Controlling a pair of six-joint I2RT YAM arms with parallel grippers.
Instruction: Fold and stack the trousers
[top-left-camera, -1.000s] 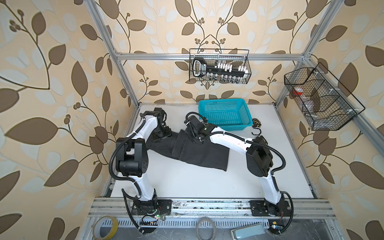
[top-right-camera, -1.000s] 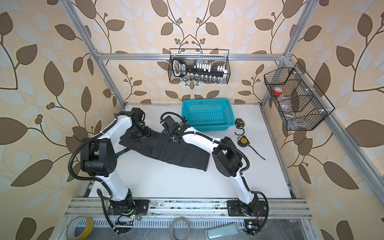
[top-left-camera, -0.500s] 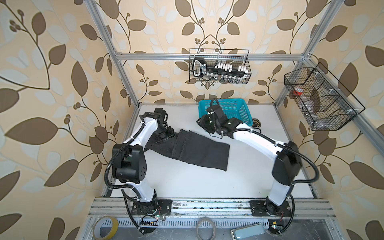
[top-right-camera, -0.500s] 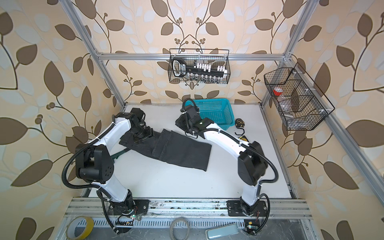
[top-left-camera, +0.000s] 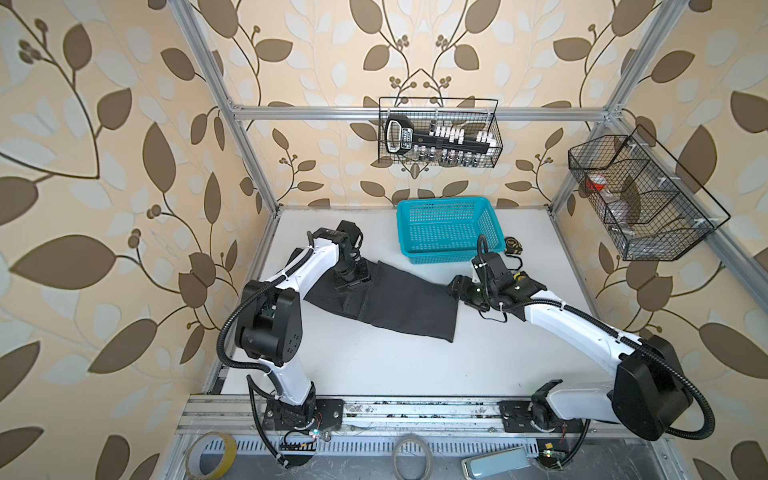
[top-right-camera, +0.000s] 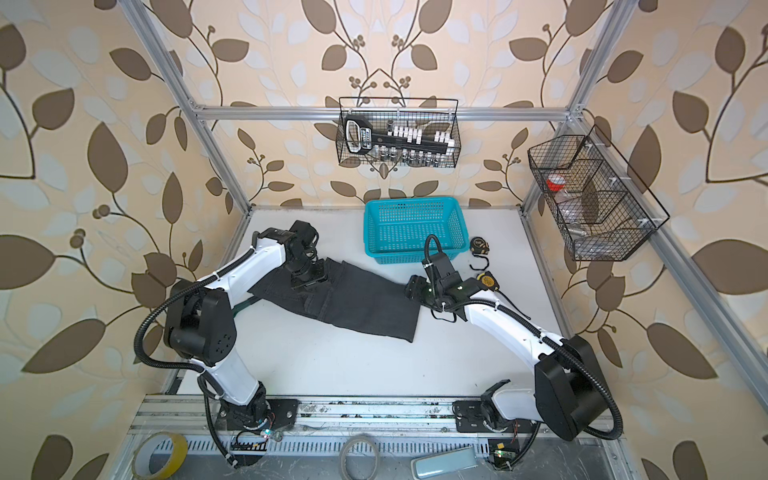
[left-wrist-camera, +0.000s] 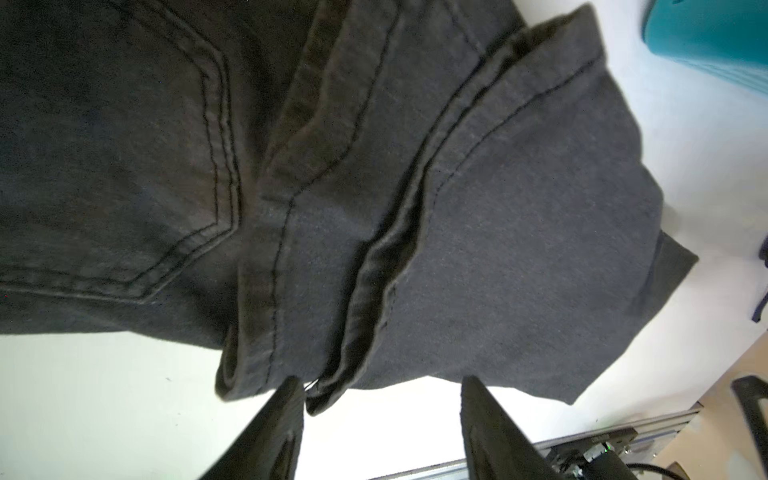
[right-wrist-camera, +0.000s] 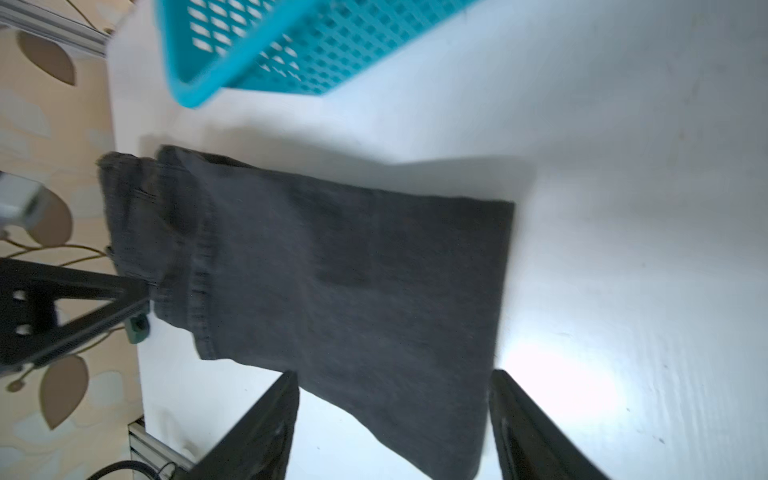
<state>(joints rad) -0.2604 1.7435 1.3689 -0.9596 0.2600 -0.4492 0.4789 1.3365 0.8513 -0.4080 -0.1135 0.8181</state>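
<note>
Dark charcoal denim-like trousers lie folded on white table, just before turquoise perforated plastic basket. End away from basket is partly hidden under left arm. Left gripper: jaws apart at hem edge. Right gripper: jaws apart, empty; its wrist view is blurred. Yellow-black tape measure beside basket is part-covered by right arm.

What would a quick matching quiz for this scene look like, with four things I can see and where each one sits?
Things:
1. trousers
2. turquoise basket
3. black wire basket with the tool set
4. yellow tape roll

Places:
A. hanging on the back wall
B. in front of the front rail, off the table
C. lying flat across the middle of the table
D. standing on the table at its back edge

Pairs: 1-C, 2-D, 3-A, 4-B.
</note>
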